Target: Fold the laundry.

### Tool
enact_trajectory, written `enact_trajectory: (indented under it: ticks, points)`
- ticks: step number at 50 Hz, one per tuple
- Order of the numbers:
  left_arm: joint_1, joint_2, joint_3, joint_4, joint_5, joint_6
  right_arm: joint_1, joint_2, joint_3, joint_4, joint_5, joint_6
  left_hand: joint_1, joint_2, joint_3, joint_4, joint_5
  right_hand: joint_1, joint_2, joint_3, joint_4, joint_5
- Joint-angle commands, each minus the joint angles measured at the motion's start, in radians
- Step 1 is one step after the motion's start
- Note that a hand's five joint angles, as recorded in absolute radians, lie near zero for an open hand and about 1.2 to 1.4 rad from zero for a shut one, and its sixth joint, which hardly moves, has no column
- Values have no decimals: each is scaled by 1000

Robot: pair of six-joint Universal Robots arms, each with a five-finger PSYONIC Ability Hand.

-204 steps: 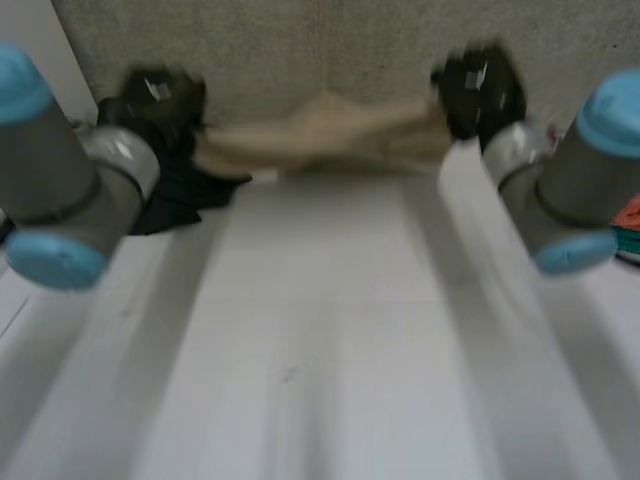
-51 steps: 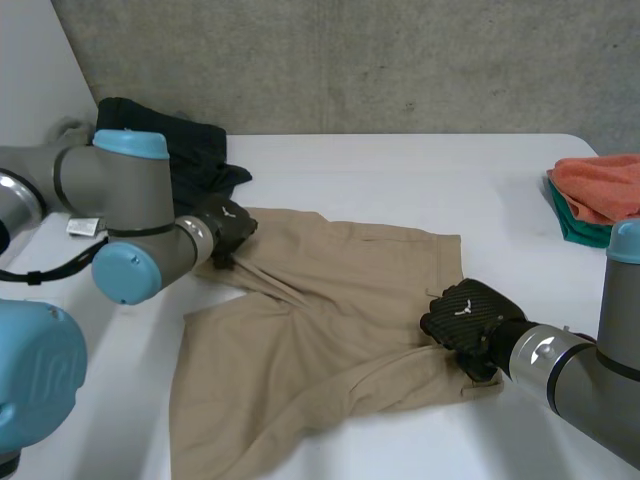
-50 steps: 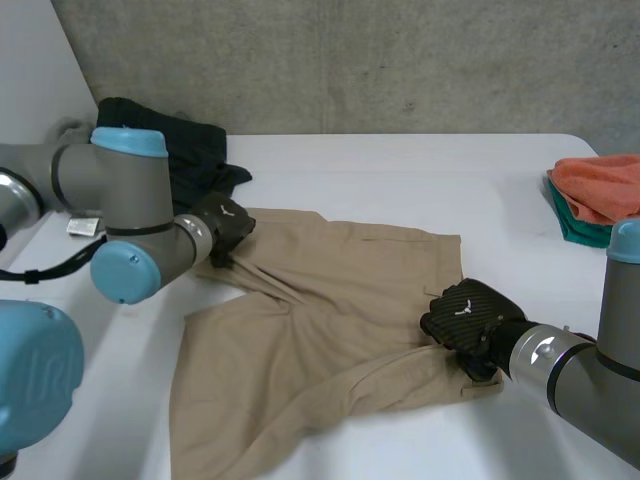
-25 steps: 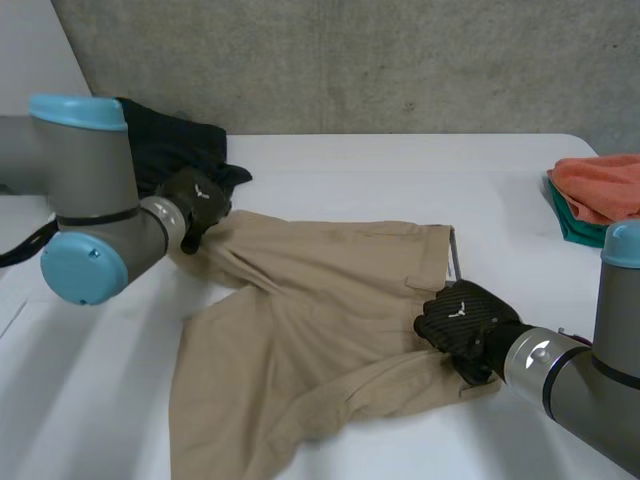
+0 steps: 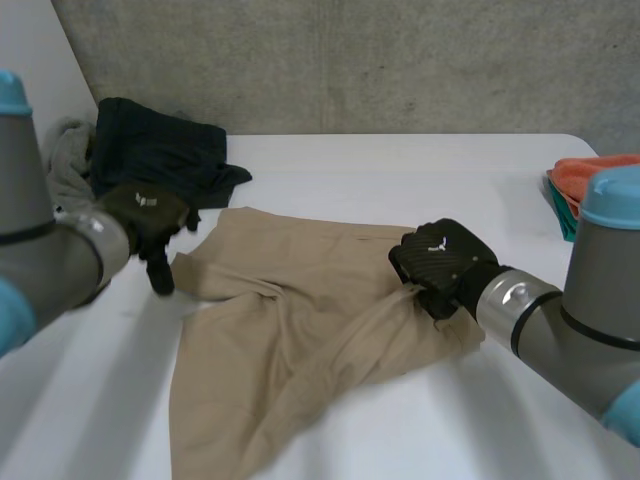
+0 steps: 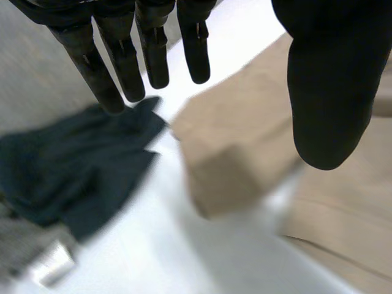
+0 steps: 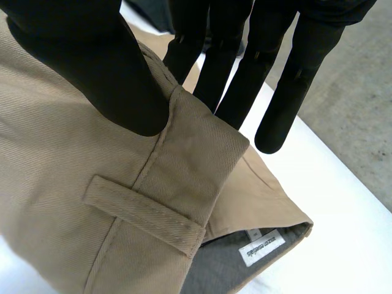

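Note:
Tan shorts [image 5: 300, 330] lie rumpled on the white table [image 5: 400, 170]. My right hand [image 5: 438, 258] is at their right edge. In the right wrist view its thumb [image 7: 92, 55] presses the belt-looped waistband [image 7: 184, 165] against the fingers behind it, so it is shut on the shorts, and the edge is lifted. My left hand [image 5: 140, 212] hovers just left of the shorts' far left corner. Its fingers [image 6: 122, 55] are straight and spread apart from the thumb, holding nothing, above that corner [image 6: 245, 153].
A dark garment [image 5: 160, 150] lies heaped at the far left corner, with a grey cloth [image 5: 65, 165] beside it. Orange and green folded cloths [image 5: 585, 180] sit at the right edge. A concrete wall runs behind the table.
My left hand has let go of the shorts' left corner and drawn back to the left. My right hand has carried the waistband leftward, bunching the cloth.

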Motion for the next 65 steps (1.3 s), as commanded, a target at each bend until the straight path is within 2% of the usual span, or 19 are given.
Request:
enact_trajectory:
  ticks: [1, 7, 14, 21, 24, 25, 26, 28, 32, 36, 37, 40, 41, 44, 47, 55, 58, 63, 65]
  points:
    - [-45, 101, -261, -105, 17, -170, 13, 61, -72, -6, 54, 89, -13, 0, -4, 9, 8, 277, 230, 208, 201, 204]
    - [-109, 118, -393, -118, 29, -248, 31, 84, -93, -12, 102, 119, -69, -56, -60, -47, -47, 277, 230, 208, 201, 204]
    - [-160, 110, -425, -116, 21, -309, 37, 84, -88, -25, 108, 121, -75, -62, -66, -52, -53, 277, 230, 208, 201, 204]
    - [-180, 74, -415, -119, 21, -320, 22, 78, -81, -42, 118, 127, 43, 55, 51, 65, 64, 277, 230, 208, 201, 204]
    - [-203, 67, -411, -115, 24, -318, 14, 69, -75, -43, 122, 129, 294, 307, 303, 317, 316, 277, 230, 208, 201, 204]
    - [-214, 66, -411, -113, 23, -321, 13, 66, -73, -42, 120, 129, 432, 445, 441, 454, 453, 277, 230, 208, 201, 204]
    - [-231, 64, -410, -112, 18, -322, 10, 60, -69, -37, 118, 129, 677, 690, 686, 700, 699, 277, 230, 208, 201, 204]
    - [-244, 64, -408, -107, 10, -320, 7, 50, -62, -35, 117, 124, 946, 959, 954, 968, 967, 277, 230, 208, 201, 204]
    - [-261, 64, -398, -89, -19, -312, 5, 11, -44, 1, 100, 95, 988, 1001, 996, 1010, 1009, 277, 230, 208, 201, 204]
    - [-261, 69, -393, -90, -17, -253, -4, -48, 34, 191, 7, -151, 988, 1001, 996, 1010, 1009, 277, 230, 208, 201, 204]
    - [-267, 69, -396, -99, -7, -192, -24, -77, 89, 299, -25, -287, 988, 1001, 996, 1010, 1009, 277, 230, 208, 201, 204]
    - [-275, 69, -404, -138, 7, -73, -65, -112, 184, 495, -59, -533, 988, 1001, 996, 1010, 1009, 277, 230, 208, 201, 204]
    - [-275, 67, -414, -168, 13, 6, -97, -131, 248, 608, -60, -691, 988, 1001, 996, 1010, 1009, 277, 230, 208, 201, 204]
    - [-272, 66, -422, -214, 21, 129, -156, -158, 304, 681, -69, -851, 988, 1001, 996, 1010, 1009, 277, 230, 208, 201, 204]
    - [-277, 67, -408, -221, 20, 175, -165, -149, 309, 631, -79, -798, 988, 1001, 996, 1010, 1009, 277, 230, 208, 201, 204]
    - [-275, 26, -225, -188, -51, 177, -151, -94, 172, 430, -53, -584, 988, 1001, 996, 1010, 1009, 277, 230, 208, 201, 204]
    - [-260, -18, -111, -130, -75, 177, -133, -56, 103, 353, -30, -475, 988, 1001, 996, 1010, 1009, 277, 230, 208, 201, 204]
    - [-240, -120, 61, 2, -53, 186, -115, 13, 25, 206, 22, -336, 988, 1001, 996, 1010, 1009, 277, 230, 208, 201, 204]
    - [-237, -199, 157, 72, -43, 197, -111, 53, -4, 127, 69, -289, 988, 1001, 996, 1010, 1009, 277, 230, 208, 201, 204]
